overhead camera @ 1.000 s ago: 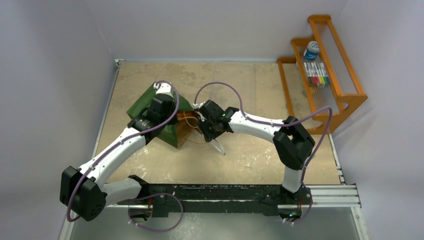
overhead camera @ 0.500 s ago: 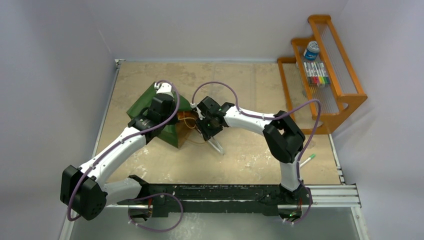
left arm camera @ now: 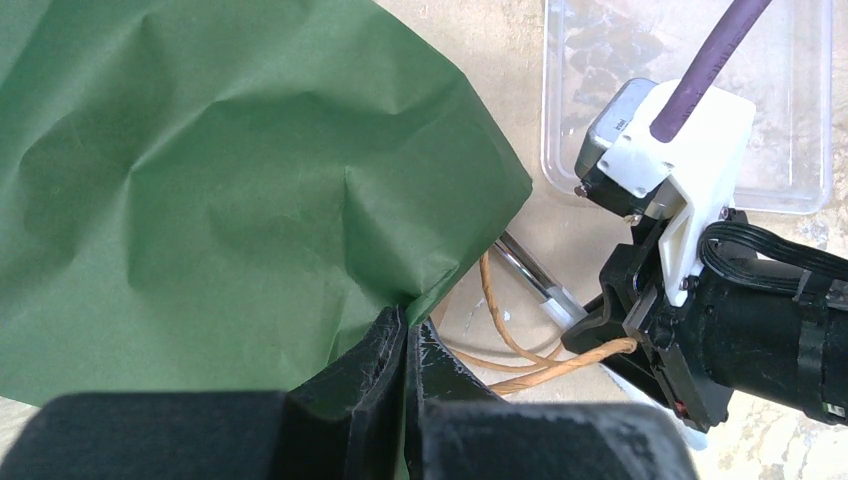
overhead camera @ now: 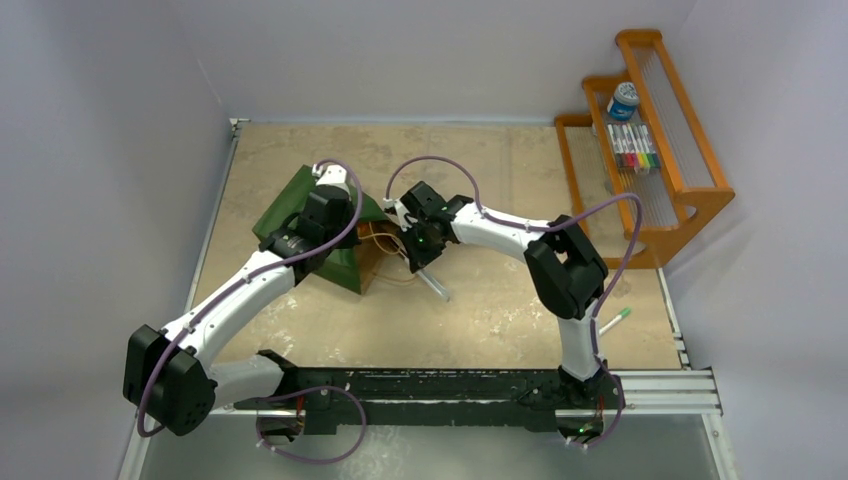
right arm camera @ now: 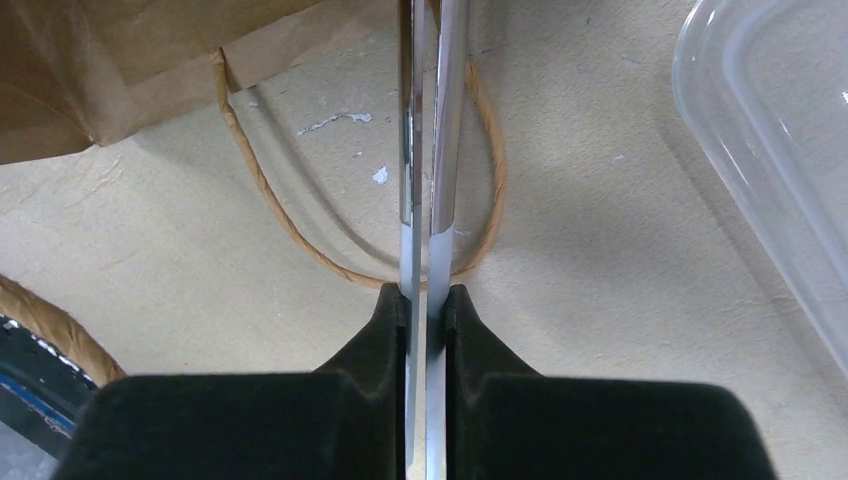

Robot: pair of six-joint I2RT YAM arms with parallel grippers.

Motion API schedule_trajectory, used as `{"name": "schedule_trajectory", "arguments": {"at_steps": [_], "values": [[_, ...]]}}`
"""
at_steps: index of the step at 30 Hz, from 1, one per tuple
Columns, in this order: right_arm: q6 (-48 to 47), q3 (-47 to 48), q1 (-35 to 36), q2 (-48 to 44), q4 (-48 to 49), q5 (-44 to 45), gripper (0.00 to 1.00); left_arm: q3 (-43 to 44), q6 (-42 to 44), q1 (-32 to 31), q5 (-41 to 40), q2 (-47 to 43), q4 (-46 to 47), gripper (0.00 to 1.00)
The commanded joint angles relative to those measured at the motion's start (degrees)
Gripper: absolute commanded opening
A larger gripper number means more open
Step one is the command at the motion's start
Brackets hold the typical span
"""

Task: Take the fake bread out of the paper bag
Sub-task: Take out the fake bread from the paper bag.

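Overall: two white robot arms meet over a beige table point(overhead camera: 500, 310), seen from above.
Paper bag point(overhead camera: 285, 205): dark green, lying flat at about 9 o'clock from the table's middle, its brown mouth facing 3 o'clock.
Left gripper point(left arm camera: 405, 325): fingers pressed together, pinching the bag's green edge.
Right gripper point(right arm camera: 427, 295): clamped on metal tongs point(right arm camera: 425, 150), both blades squeezed together and pointing to 12 o'clock in its wrist view, toward the brown paper.
Cord handle point(right arm camera: 497, 170): a brown loop on the table under the tongs.
Fake bread: not visible; the bag's inside is hidden.
Clear tub point(right arm camera: 760, 130): at 2 o'clock in the right wrist view.
Wooden rack point(overhead camera: 700, 205): at 2 o'clock, on the table.
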Motion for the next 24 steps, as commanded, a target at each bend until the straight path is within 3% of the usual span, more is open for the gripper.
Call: {"name": "schedule_trajectory", "arguments": {"at_steps": [1,9,24], "values": [[-1.3,2.1,-0.1,-1.6,0.7,-2.0,0.0,2.3,-0.4,0.0,0.9,-0.3,1.6,0.0],[0.8,-1.5,-0.1,-7.5,1.2,-1.7,0.0,3.4,-6.3,0.0,-7.0,-0.1,2.6,0.0],[4.9,-10.1,-0.1,-19.1,1.7,-0.1,0.0,10.1,-15.1,0.0,-16.0,9.3,4.0,0.0]]}}
